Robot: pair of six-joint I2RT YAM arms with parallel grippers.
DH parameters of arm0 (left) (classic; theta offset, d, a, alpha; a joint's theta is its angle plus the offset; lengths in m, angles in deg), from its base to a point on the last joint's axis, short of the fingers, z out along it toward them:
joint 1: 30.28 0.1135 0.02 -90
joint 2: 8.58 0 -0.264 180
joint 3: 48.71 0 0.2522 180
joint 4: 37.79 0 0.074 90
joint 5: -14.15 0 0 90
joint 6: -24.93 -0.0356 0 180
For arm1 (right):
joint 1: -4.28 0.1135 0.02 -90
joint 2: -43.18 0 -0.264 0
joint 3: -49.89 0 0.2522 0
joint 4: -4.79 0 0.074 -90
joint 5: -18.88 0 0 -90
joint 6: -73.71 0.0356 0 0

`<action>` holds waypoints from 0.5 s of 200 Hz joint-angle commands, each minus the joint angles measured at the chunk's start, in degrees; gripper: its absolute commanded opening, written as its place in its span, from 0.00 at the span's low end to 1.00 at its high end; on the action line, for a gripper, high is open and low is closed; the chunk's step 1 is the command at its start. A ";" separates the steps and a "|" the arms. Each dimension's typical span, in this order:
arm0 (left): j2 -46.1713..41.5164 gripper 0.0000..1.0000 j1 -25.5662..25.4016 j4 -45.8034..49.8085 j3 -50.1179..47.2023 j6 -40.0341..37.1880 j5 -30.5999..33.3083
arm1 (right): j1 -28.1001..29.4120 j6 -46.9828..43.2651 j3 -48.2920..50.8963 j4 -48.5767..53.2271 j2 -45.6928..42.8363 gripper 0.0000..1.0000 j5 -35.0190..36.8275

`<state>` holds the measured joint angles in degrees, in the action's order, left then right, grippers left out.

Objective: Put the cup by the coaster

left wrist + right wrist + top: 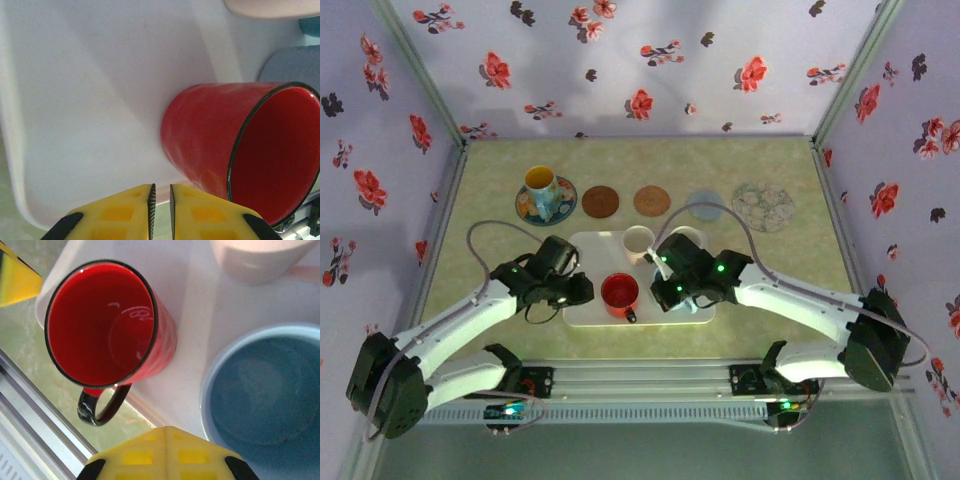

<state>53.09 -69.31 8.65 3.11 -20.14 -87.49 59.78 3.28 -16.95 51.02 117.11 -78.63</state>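
Observation:
A red cup (620,293) with a black handle (97,407) stands upright on the white tray (585,312), near its front edge. My left gripper (578,291) sits just left of the cup (210,135), low over the tray (75,100). Its yellow fingers (161,192) are closed to a thin slit with nothing between them. My right gripper (665,291) hangs just right of the red cup (107,322), shut (166,429) and empty, over the tray between it and a light blue cup (265,390). Two brown coasters (600,201) (652,200) lie behind the tray.
A cream cup (638,240) stands at the tray's back. A colourful cup (542,186) rests on a dark blue coaster at back left. A pale blue coaster (704,205) and a patterned coaster (763,206) lie at back right. Flowered walls enclose the table.

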 commanded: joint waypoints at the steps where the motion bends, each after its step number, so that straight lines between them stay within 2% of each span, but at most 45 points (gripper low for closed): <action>1: 1.06 0.18 -0.48 -2.72 -1.63 1.30 -2.26 | 0.55 0.02 -4.17 -0.33 2.97 0.00 -0.71; 100: 5.49 0.17 -0.60 -6.15 -3.46 1.10 -3.52 | 1.81 0.08 -11.17 5.51 13.67 0.00 1.21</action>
<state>56.83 -69.42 4.11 -0.63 -19.46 -90.07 60.75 3.28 -25.03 53.55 128.89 -78.96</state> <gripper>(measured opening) 0.173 0.057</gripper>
